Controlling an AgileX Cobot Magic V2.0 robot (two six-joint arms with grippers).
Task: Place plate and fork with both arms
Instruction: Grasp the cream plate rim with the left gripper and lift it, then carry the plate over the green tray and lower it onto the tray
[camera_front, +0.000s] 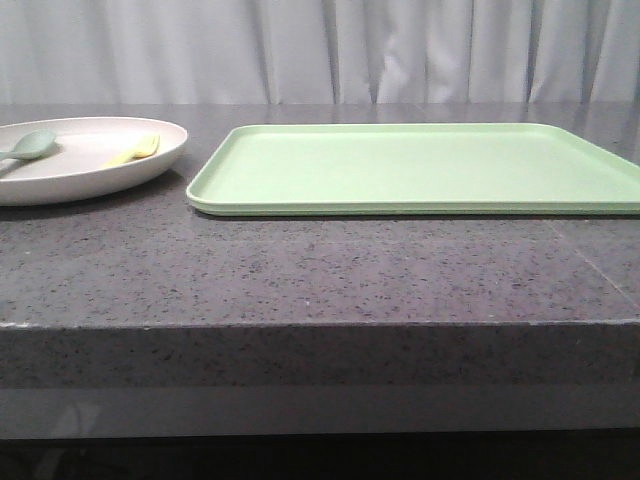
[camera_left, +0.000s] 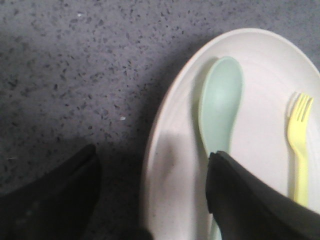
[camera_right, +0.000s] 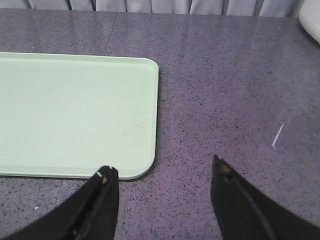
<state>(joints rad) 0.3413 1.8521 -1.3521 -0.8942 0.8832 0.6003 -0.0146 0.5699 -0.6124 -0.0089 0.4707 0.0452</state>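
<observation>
The plate (camera_front: 70, 165) sits at the far left of the front view on the speckled grey desk (camera_front: 320, 265), just beside the light-green tray (camera_front: 420, 168) that fills the middle and right. It is round, shallow, matte pinkish-cream, with a raised rim. In it lie a pale-yellow fork (camera_front: 134, 151) with short tines and a pale blue-green spoon (camera_front: 32, 146), apart from each other. The left pincer (camera_left: 152, 190) is spread wide, straddling the plate's rim, one finger over the spoon's handle. The right pincer (camera_right: 165, 200) is also spread, above bare desk near the tray's corner.
</observation>
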